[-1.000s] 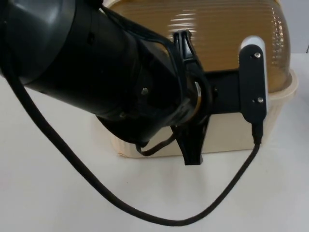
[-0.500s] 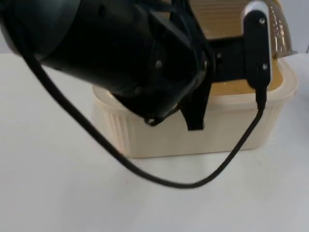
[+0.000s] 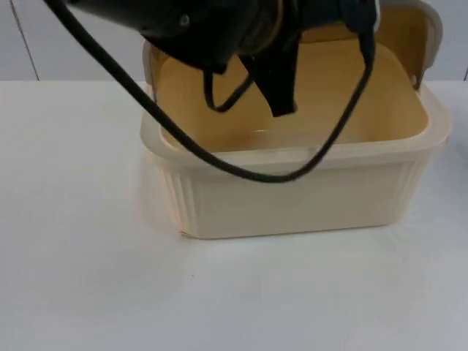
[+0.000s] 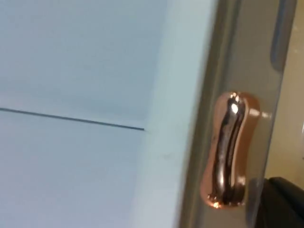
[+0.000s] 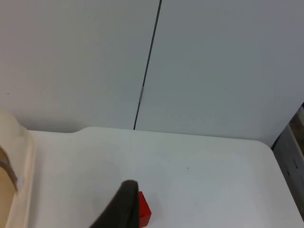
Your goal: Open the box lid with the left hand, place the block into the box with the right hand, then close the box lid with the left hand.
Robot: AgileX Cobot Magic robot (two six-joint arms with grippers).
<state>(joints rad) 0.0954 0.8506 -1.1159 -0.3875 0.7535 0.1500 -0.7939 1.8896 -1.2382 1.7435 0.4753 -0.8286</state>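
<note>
— Where's the left arm?
— Raised over the open box, by its lid; its pincer's state I can't tell
— And the right gripper?
— High over the white table, well above the red block; grip unclear. Grey wall behind

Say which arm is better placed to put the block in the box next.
Right: its end effector is well above the red block on the table, while the left arm is up at the raised lid of the open box.
</note>
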